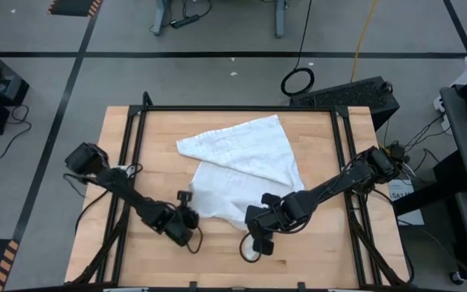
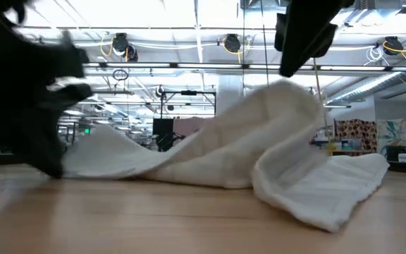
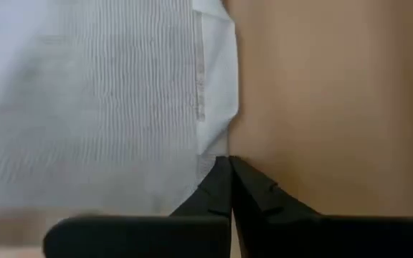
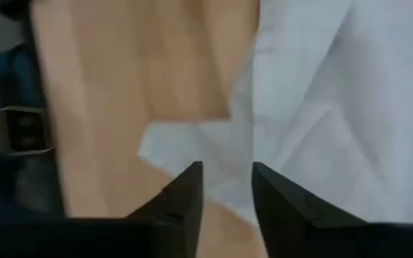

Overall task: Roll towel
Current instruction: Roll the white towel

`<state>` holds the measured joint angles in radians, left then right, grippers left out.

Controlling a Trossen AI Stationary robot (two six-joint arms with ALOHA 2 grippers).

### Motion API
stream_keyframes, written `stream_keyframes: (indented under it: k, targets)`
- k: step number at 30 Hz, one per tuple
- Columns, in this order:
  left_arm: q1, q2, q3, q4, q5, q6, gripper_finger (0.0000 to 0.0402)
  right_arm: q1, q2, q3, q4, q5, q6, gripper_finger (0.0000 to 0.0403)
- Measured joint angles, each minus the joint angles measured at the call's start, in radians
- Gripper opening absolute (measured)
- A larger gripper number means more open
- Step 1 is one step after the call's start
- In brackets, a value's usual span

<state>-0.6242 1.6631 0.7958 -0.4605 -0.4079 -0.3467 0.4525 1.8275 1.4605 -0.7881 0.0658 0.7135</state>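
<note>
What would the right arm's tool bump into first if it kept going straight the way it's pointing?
Most likely the towel: the right tool stands open with white cloth right ahead of its tips, though depth there is hard to judge.

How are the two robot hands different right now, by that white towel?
The left hand has its fingers pressed together, right by the towel's edge; the right hand has a gap between its fingers, with towel just beyond them. From above, the left hand sits at the towel's left edge, the right at its near corner. Both are dark and low.
</note>
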Motion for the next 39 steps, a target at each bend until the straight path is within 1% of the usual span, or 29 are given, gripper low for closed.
stream_keyframes:
  k: [2,7,9,10,13,15,16,17,18,20,22,24,26,30,32,34,36,37,39]
  targets:
    - [-0.018,-0.057,0.0,-0.013,0.041,-0.02,0.0002,0.016,0.0,0.0,0.007,-0.017,0.014,0.0132]
    - [-0.075,-0.158,0.001,-0.054,0.11,-0.098,0.0001,0.086,0.0,0.0,0.052,-0.004,0.034,0.0176]
    - [-0.1,-0.175,0.002,-0.069,0.114,-0.132,0.0001,0.128,0.0,0.0,0.06,0.043,0.059,0.0186]
    - [-0.11,-0.176,0.002,-0.07,0.098,-0.145,0.0001,0.151,0.0,0.0,0.058,0.078,0.081,0.0189]
    - [-0.125,-0.172,0.002,-0.069,-0.019,-0.171,0.0001,0.213,0.0,0.0,0.0,0.242,0.164,0.019]
    - [-0.119,-0.158,0.001,-0.024,-0.095,-0.188,0.0005,0.245,0.008,-0.01,-0.049,0.4,0.215,0.0183]
    - [-0.114,-0.151,-0.003,0.01,-0.11,-0.185,0.0008,0.256,0.014,-0.024,-0.063,0.457,0.235,0.0176]
    - [-0.106,-0.14,-0.007,0.046,-0.114,-0.164,0.0011,0.262,0.019,-0.045,-0.072,0.492,0.245,0.0169]
    - [-0.098,-0.124,-0.013,0.089,-0.115,-0.142,0.0013,0.265,0.022,-0.07,-0.077,0.508,0.257,0.016]
    - [-0.079,-0.078,-0.031,0.162,-0.115,-0.119,0.0014,0.259,0.023,-0.118,-0.079,0.505,0.276,0.0138]
    - [-0.06,-0.026,-0.053,0.211,-0.099,-0.118,0.0013,0.231,0.022,-0.151,-0.084,0.51,0.27,0.0115]
    - [-0.044,0.025,-0.063,0.251,-0.074,-0.137,0.0008,0.18,0.022,-0.164,-0.101,0.528,0.213,0.0091]
    - [-0.034,0.057,-0.062,0.248,-0.071,-0.19,0.0004,0.115,0.019,-0.164,-0.106,0.543,0.125,0.0069]
    - [-0.042,0.074,-0.06,0.231,-0.015,-0.29,0.0004,-0.063,-0.001,-0.164,-0.092,0.522,-0.111,0.0033]
    - [-0.07,0.063,-0.06,0.225,0.018,-0.334,0.0005,-0.168,-0.008,-0.164,-0.068,0.481,-0.246,0.002]
    - [-0.106,0.043,-0.061,0.22,0.074,-0.375,0.0005,-0.281,-0.01,-0.164,-0.017,0.381,-0.369,0.0012]
    - [-0.136,0.021,-0.062,0.214,0.115,-0.403,0.0005,-0.391,-0.011,-0.183,0.072,0.238,-0.487,0.0007]
    - [-0.148,0.011,-0.063,0.212,0.122,-0.412,0.0005,-0.442,-0.011,-0.202,0.126,0.166,-0.533,0.0007]
    - [-0.168,-0.004,-0.064,0.209,0.125,-0.435,0.0005,-0.539,-0.011,-0.251,0.237,0.059,-0.594,0.0007]
